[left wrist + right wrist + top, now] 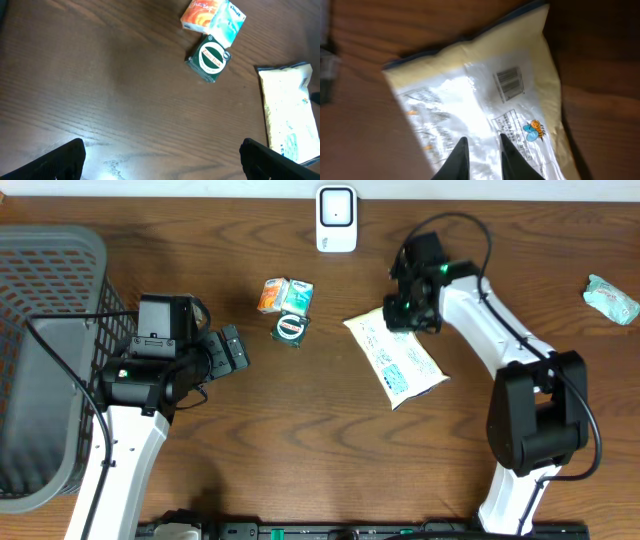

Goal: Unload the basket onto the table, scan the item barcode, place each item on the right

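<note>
The pouch lies on the table short of the scanner, barcode up; the right jaws, nearly closed over it (grip uncertain), should pinch clear of the code, while the left jaws gape open.

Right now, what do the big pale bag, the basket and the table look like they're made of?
Bag: probably thin glossy plastic film; it wrinkles and throws bright glare near its barcode. Basket: likely matte grey moulded plastic, judging by its even lattice walls. Table: dark wood or wood-look veneer, showing grain.
</note>
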Robot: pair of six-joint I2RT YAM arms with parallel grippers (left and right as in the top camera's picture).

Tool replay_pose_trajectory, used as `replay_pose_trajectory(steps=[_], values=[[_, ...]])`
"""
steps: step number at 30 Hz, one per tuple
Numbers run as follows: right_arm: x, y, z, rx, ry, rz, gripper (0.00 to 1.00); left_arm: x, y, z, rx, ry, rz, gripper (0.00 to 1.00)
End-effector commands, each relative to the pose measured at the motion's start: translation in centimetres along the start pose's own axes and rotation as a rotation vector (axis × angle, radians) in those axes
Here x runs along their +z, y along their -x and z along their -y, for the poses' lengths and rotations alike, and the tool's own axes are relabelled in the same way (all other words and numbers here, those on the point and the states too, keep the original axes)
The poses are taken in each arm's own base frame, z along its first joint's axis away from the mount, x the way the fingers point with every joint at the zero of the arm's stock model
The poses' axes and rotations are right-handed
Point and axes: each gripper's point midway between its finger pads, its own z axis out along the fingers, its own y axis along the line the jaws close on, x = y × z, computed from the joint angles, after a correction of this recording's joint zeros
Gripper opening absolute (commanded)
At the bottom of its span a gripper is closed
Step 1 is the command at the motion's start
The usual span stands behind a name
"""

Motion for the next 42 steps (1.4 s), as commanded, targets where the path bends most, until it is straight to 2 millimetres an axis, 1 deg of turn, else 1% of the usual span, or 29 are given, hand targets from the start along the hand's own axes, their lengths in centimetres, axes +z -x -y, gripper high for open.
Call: replay_pose_trajectory(steps=[1, 5, 7, 10, 13, 16, 19, 23, 26, 29, 32, 36, 37, 38, 40, 42], values=[[-3.1, 1.7, -1.4, -0.02, 0.025, 0.064, 0.17, -0.2, 0.4, -0.3, -0.002, 0.013, 0.011, 0.98], [-2.8, 1.7, -2.5, -0.046, 0.034, 0.074, 0.19, -0.2, 0.4, -0.2, -0.002, 0.012, 0.011, 0.98], [-2.6, 2.2, -3.1, -0.062, 0.043, 0.1, 0.21, -0.2, 0.4, -0.3, -0.002, 0.013, 0.011, 0.98], [-2.3, 3.4, -4.3, -0.091, 0.062, 0.153, 0.21, -0.2, 0.4, -0.2, -0.002, 0.012, 0.011, 0.98], [-1.4, 3.9, -5.1, -0.112, 0.066, 0.182, 0.23, -0.2, 0.4, -0.2, -0.002, 0.012, 0.011, 0.98], [-0.2, 3.5, -4.5, -0.114, 0.03, 0.176, 0.22, -0.2, 0.4, -0.2, -0.002, 0.012, 0.011, 0.98], [1.7, 2.5, -3.3, -0.107, -0.024, 0.157, 0.23, -0.2, 0.4, -0.2, -0.002, 0.012, 0.011, 0.98], [4.3, 0.2, -1.8, -0.098, -0.059, 0.091, 0.23, -0.2, 0.4, -0.2, -0.002, 0.012, 0.011, 0.98], [4.7, -0.5, -1.5, -0.095, -0.065, 0.07, 0.24, -0.2, 0.4, -0.2, -0.002, 0.012, 0.011, 0.97], [4.3, -0.1, -1.7, -0.096, -0.061, 0.084, 0.24, -0.2, 0.4, -0.2, -0.002, 0.012, 0.011, 0.98], [2.9, 0.7, -2.2, -0.098, -0.057, 0.1, 0.25, -0.2, 0.4, -0.2, -0.002, 0.012, 0.011, 0.98], [-0.5, 1.4, -2.7, -0.096, -0.058, 0.106, 0.26, -0.2, 0.4, -0.2, -0.002, 0.012, 0.011, 0.98], [-1.3, 1.3, -2.7, -0.105, -0.06, 0.099, 0.26, -0.2, 0.4, -0.2, -0.002, 0.012, 0.011, 0.98], [-2.3, 0.8, -2.7, -0.127, -0.067, 0.074, 0.28, -0.2, 0.4, -0.2, -0.002, 0.012, 0.011, 0.98], [-2.9, -0.4, -2.5, -0.141, -0.077, 0.029, 0.3, -0.2, 0.4, -0.3, -0.002, 0.013, 0.011, 0.98], [-2.9, -1.9, -2.1, -0.141, -0.09, -0.033, 0.31, -0.2, 0.4, -0.3, -0.002, 0.013, 0.011, 0.98]])
